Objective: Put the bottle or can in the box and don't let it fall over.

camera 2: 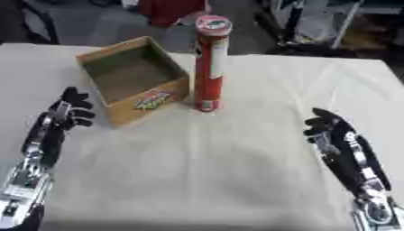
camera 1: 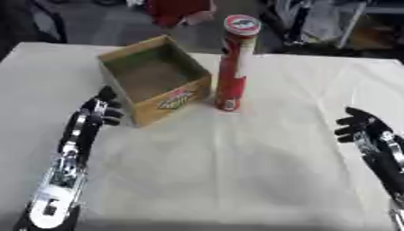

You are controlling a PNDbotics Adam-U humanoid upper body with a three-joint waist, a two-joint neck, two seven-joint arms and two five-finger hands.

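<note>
A tall red can point(camera 1: 233, 63) with a round lid stands upright on the white cloth, just right of an open wooden box point(camera 1: 154, 77) that has a logo on its front wall. The box holds nothing that I can see. My left hand point(camera 1: 98, 110) hovers at the left, close to the box's near left corner, its fingers relaxed and holding nothing. On the right my right hand point(camera 2: 328, 125) is held open above the cloth, well apart from the can.
The white cloth point(camera 1: 229, 167) covers the whole table, wrinkled toward the front. Beyond the far edge stand dark furniture and a red object point(camera 1: 177, 11).
</note>
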